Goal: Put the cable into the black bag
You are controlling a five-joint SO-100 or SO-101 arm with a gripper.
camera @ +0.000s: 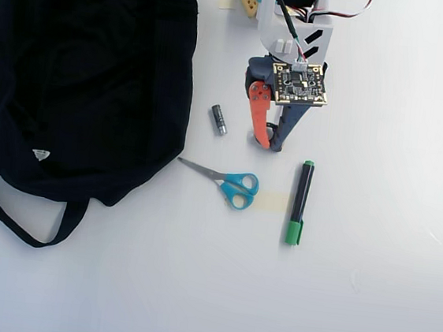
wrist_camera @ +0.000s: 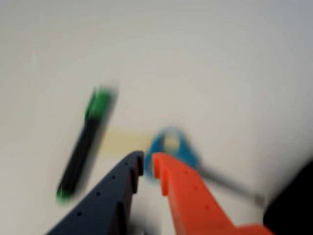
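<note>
The black bag (camera: 88, 73) lies at the left of the overhead view, large and soft, with a small white label and a strap looping out below it. Its edge shows as a dark mass (wrist_camera: 293, 208) at the lower right of the wrist view. The cable is out of view in both frames. My gripper (camera: 269, 145) hangs over the white table to the right of the bag. Its dark blue and orange fingers come together at the tips (wrist_camera: 147, 164) with nothing between them.
Blue-handled scissors (camera: 231, 184) (wrist_camera: 171, 144) lie just ahead of the fingertips, blades pointing toward the bag. A black marker with a green cap (camera: 299, 202) (wrist_camera: 83, 152) lies beside them. A small battery (camera: 219, 120) rests near the bag's edge. A tape patch (camera: 275, 202) sticks to the table.
</note>
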